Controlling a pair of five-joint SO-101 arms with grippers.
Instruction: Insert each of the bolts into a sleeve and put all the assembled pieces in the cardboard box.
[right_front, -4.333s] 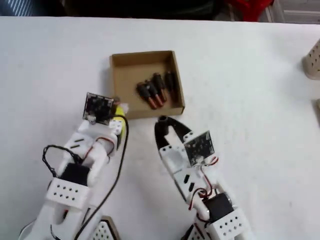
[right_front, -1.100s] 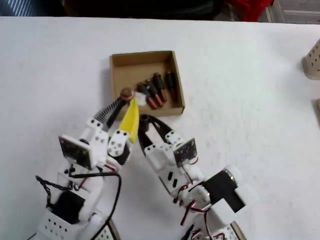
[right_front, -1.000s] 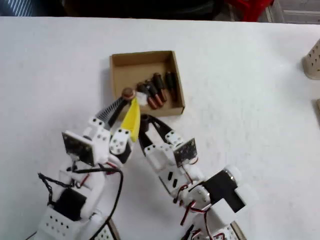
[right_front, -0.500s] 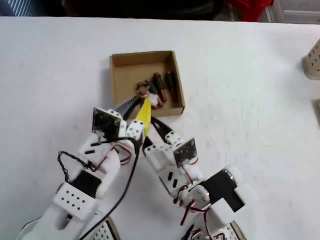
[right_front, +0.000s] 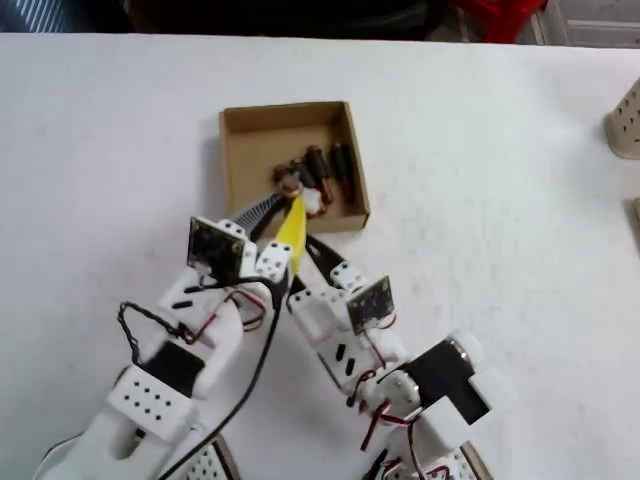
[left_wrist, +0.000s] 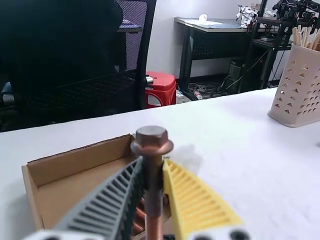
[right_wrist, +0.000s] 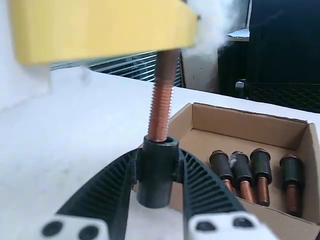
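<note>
The sleeve (right_wrist: 157, 185) is held upright in the closed jaws of the right gripper (right_wrist: 157, 165). The bolt (right_wrist: 160, 107), clamped below its head by the left gripper (left_wrist: 151, 169), is seated with its tip in the sleeve's mouth. It should be kept vertical and pressed straight down. Beyond, four finished pieces (right_wrist: 250, 172) are seen in the cardboard box (right_wrist: 240, 122).

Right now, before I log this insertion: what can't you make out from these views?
- Tip of the bolt: right wrist view, inside the sleeve, so depth cannot be told.
- The sleeve, high view: under the left gripper.
- Lower end of the bolt: left wrist view, cut off by the bottom edge.
- The pieces in the box: high view, partly covered by the left gripper, no sure count.
</note>
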